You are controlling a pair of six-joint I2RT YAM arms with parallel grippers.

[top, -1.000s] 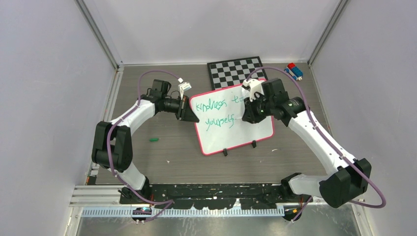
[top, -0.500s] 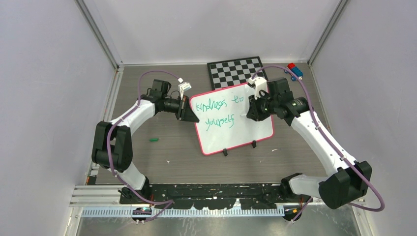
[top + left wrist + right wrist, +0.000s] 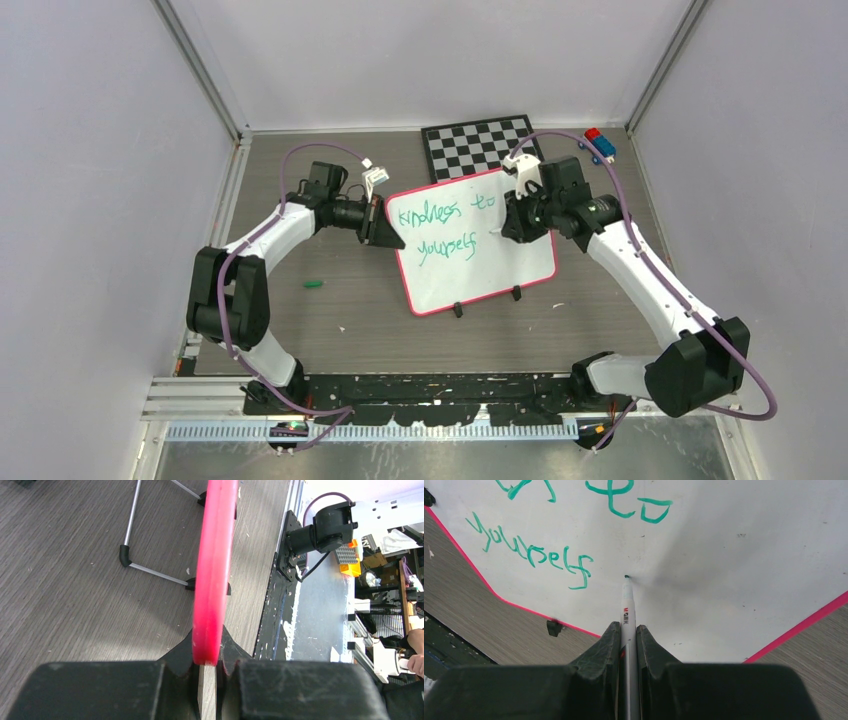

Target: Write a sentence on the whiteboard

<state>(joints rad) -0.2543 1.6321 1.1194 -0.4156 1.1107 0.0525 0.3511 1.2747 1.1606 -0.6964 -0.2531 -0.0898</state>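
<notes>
The whiteboard (image 3: 500, 262), white with a pink-red frame, stands tilted on two black feet mid-table. Green lettering (image 3: 445, 212) on it reads "kindness to" over "yourself". My left gripper (image 3: 384, 226) is shut on the board's left edge; the left wrist view shows the pink frame (image 3: 212, 580) pinched between the jaws. My right gripper (image 3: 512, 228) is shut on a white marker (image 3: 627, 615). Its green tip hovers close over the board just right of "yourself" (image 3: 531, 555). The word "to" (image 3: 629, 502) sits above the tip.
A black-and-white chequered board (image 3: 480, 143) lies behind the whiteboard. Red and blue blocks (image 3: 598, 143) sit at the back right. A small green cap (image 3: 314, 284) lies on the table to the left. The board's wire stand (image 3: 150, 555) rests on the table behind it.
My right gripper moved right and slightly back off the board's face, then settled with the marker tip just right of "yourself". The left arm and the board have not moved.
</notes>
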